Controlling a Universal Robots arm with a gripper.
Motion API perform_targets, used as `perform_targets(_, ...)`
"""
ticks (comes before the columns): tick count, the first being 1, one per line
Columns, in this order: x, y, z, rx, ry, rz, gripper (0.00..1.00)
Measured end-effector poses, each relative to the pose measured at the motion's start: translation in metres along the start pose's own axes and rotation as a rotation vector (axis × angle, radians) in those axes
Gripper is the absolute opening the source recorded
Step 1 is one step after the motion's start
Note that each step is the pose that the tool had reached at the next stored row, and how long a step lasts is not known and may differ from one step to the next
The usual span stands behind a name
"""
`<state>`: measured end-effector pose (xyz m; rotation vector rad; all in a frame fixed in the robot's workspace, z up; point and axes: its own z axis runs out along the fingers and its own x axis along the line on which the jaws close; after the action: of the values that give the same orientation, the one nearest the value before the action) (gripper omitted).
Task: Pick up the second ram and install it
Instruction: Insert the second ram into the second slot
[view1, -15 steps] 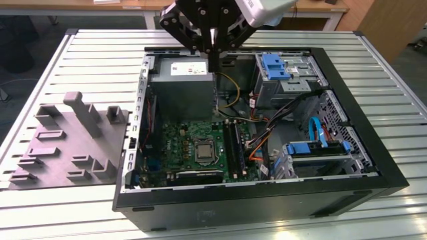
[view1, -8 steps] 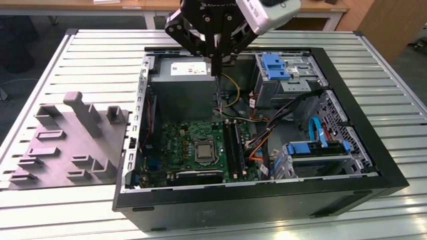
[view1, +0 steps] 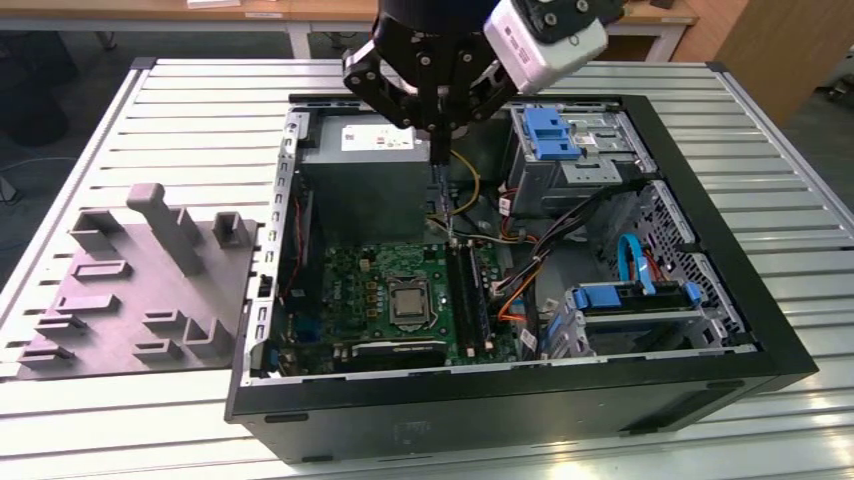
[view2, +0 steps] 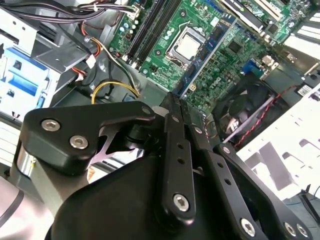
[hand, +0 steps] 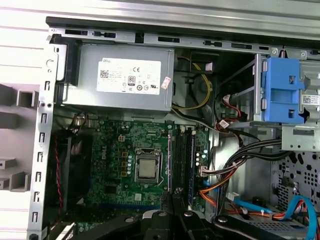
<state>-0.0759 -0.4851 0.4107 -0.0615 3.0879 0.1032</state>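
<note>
My gripper hangs over the open computer case, above its far half. Its slim black fingers are shut on the second ram, a dark blue stick with a small pale label near the fingertips. In the exterior view the ram hangs edge-on below the gripper, with its lower end just above the far end of the long black memory slots on the green motherboard. The ram is still apart from the slots, which lie beside the processor.
A grey power supply fills the case's far corner. Blue drive brackets and loose orange, yellow and black cables crowd the exterior view's right. A black fan sits by the board. A grey moulded fixture lies on the slatted table.
</note>
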Motion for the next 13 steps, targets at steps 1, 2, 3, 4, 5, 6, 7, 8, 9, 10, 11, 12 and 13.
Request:
perform_targets(1, -0.0002, -0.0001, 0.0017, 0.0, 0.0001, -0.001, 0.12)
perform_targets(2, -0.0006, -0.0003, 0.0036, 0.0, 0.0003, -0.003, 0.12)
perform_targets(3, -0.001, -0.0004, 0.0054, 0.0, 0.0004, -0.004, 0.12)
perform_targets(4, -0.0014, -0.0005, 0.0073, -0.0001, 0.0005, -0.005, 0.12)
perform_targets(5, -0.002, -0.0007, 0.0091, -0.0002, 0.0006, -0.006, 0.12)
perform_targets(6, -0.0027, -0.0008, 0.0109, -0.0002, 0.0008, -0.007, 0.12)
perform_targets(7, -0.0035, -0.001, 0.0128, -0.0003, 0.0009, -0.008, 0.12)
perform_targets(8, -0.0043, -0.0011, 0.0146, -0.0005, 0.001, -0.009, 0.12)
perform_targets(9, -0.0051, -0.0013, 0.0166, -0.0004, 0.0012, -0.01, 0.12)
perform_targets(10, -0.0058, -0.0015, 0.0184, -0.0004, 0.0015, -0.011, 0.12)
perform_targets(11, -0.0065, -0.0016, 0.0203, -0.0005, 0.0016, -0.011, 0.12)
perform_targets(12, -0.0073, -0.0018, 0.0221, -0.0005, 0.0017, -0.012, 0.12)
perform_targets(13, -0.0079, -0.0019, 0.0239, -0.0006, 0.0018, -0.013, 0.12)
